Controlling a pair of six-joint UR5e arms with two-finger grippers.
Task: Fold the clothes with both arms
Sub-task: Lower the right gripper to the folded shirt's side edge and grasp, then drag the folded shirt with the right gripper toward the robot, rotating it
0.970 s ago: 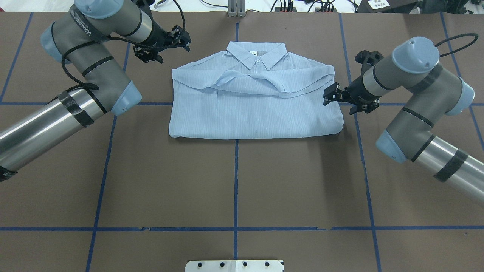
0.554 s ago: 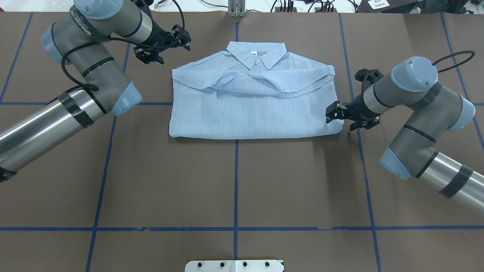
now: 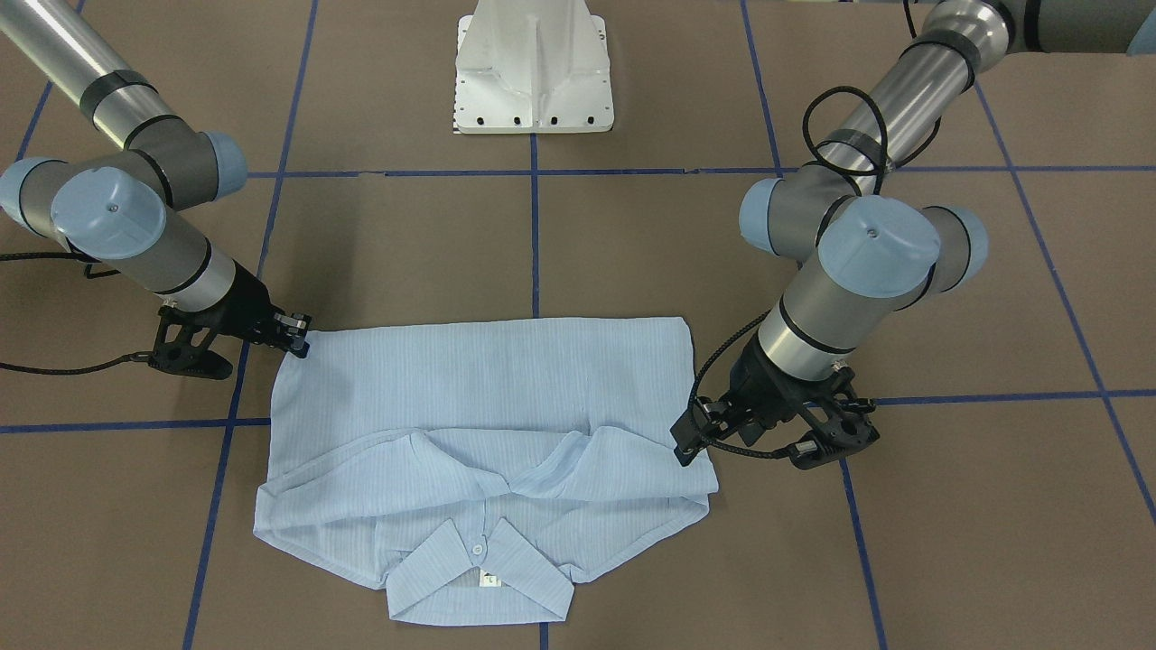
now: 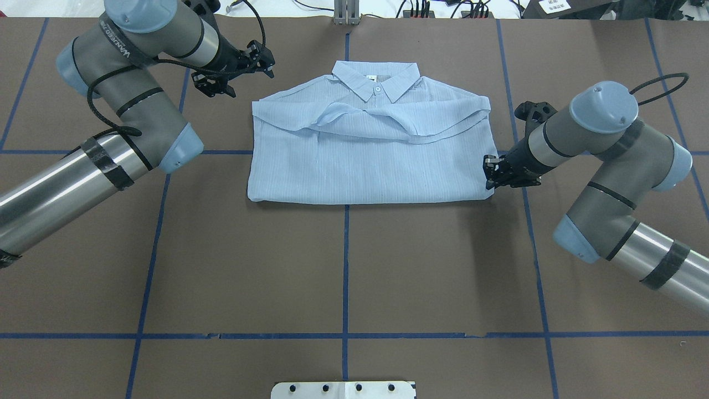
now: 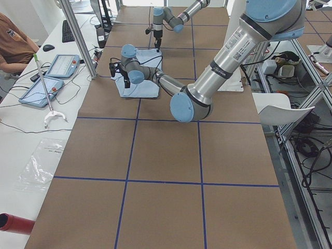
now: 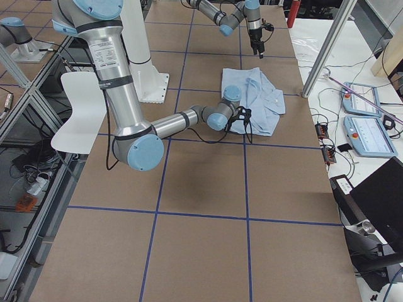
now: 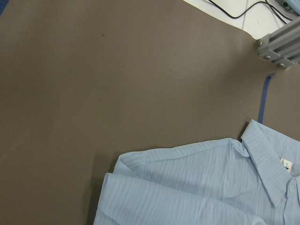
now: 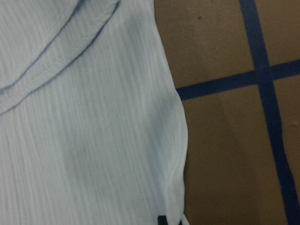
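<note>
- The left gripper (image 4: 265, 60) hangs above the brown worktop (image 4: 343, 266), just off the shirt's left shoulder and touching no cloth. Its fingers look spread and hold nothing.
- The light-blue shirt (image 4: 365, 160) lies flat across the worktop's middle blue tape line (image 4: 345, 249), on the half far from the robot. It is front up, its collar (image 4: 376, 77) points away from the robot, and both sleeves are folded across the chest.
- The right gripper (image 4: 490, 173) sits low at the shirt's near right corner. In the wrist view a black fingertip (image 8: 161, 219) meets the fabric edge, and the fingers appear clenched on it.
</note>
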